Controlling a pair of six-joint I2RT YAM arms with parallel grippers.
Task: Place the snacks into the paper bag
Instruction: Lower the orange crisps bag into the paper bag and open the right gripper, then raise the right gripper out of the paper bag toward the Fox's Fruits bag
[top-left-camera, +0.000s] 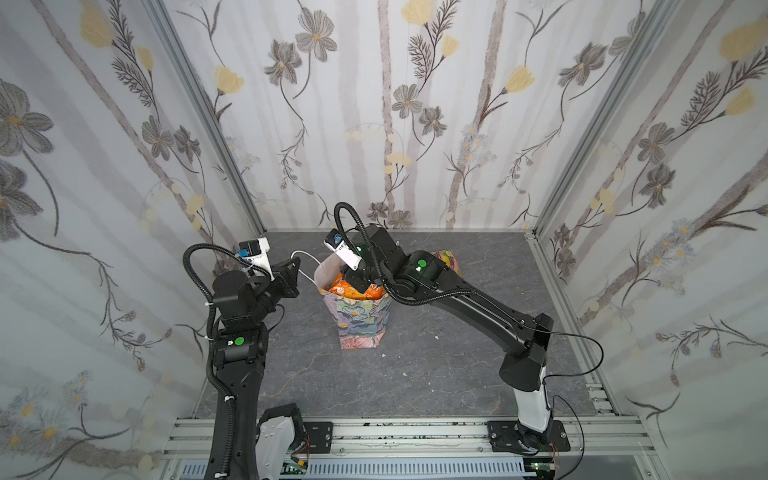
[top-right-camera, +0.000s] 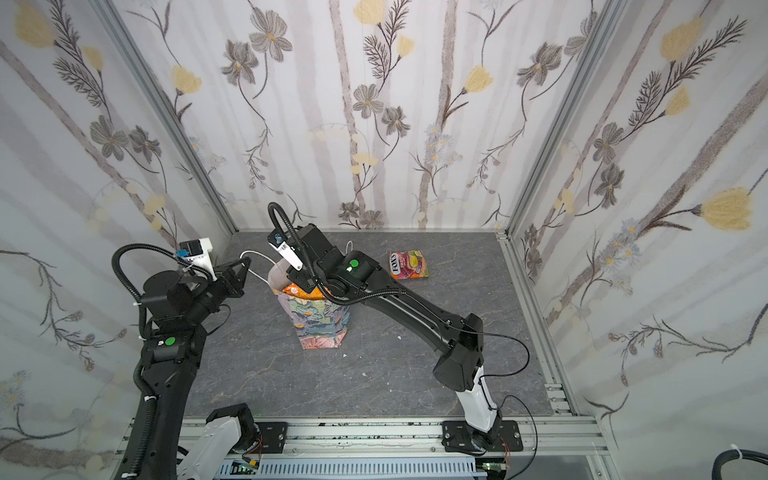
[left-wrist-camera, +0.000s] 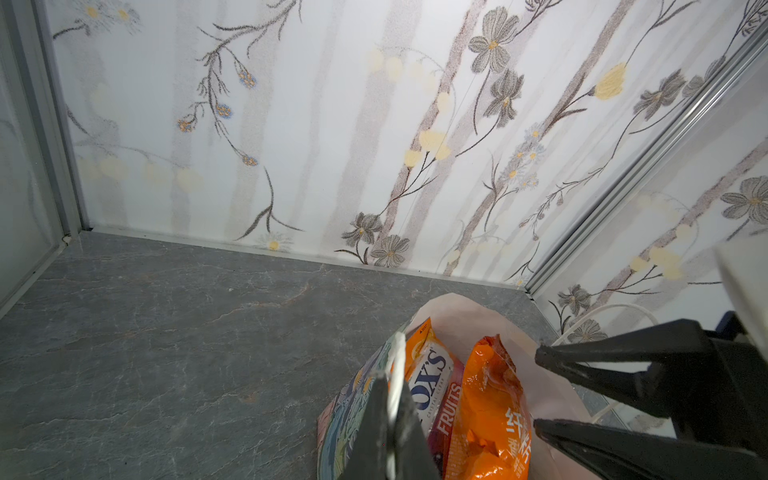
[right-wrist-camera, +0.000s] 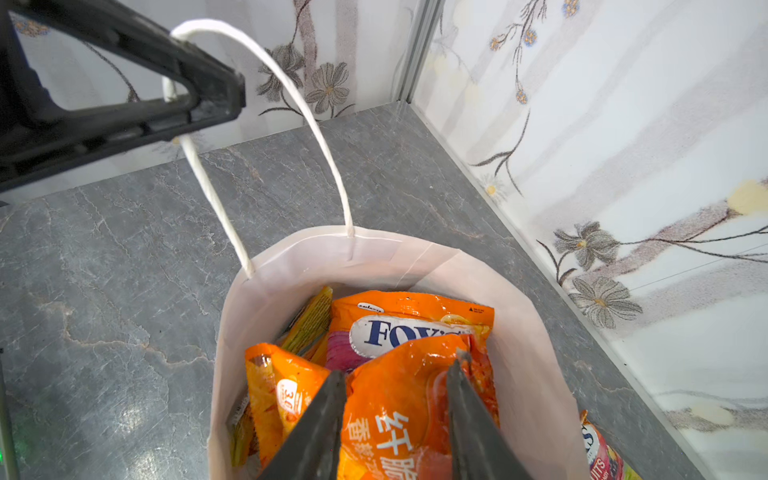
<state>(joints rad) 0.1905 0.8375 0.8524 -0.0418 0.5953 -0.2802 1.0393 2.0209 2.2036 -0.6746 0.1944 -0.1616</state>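
Right wrist view: paper bag (right-wrist-camera: 374, 257) upright, nearly full; 1 FOX'S pack (right-wrist-camera: 598, 453) lies outside it. Orange pouch (right-wrist-camera: 395, 399) inside; right gripper (right-wrist-camera: 397, 370) jaws apart astride it, grip uncertain. Left gripper (right-wrist-camera: 232, 95) pinches handle (right-wrist-camera: 316, 124). Risk: withdrawal could drag the pouch out.

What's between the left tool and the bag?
Only the handle, held by the left tool and running to the bag; right wrist view shows it.

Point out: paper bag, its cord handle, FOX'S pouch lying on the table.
paper bag (top-right-camera: 320, 326): top view, painted front wall.
cord handle (right-wrist-camera: 216, 208): right wrist view, one strand.
FOX'S pouch (top-right-camera: 409, 264): top view, printed face.
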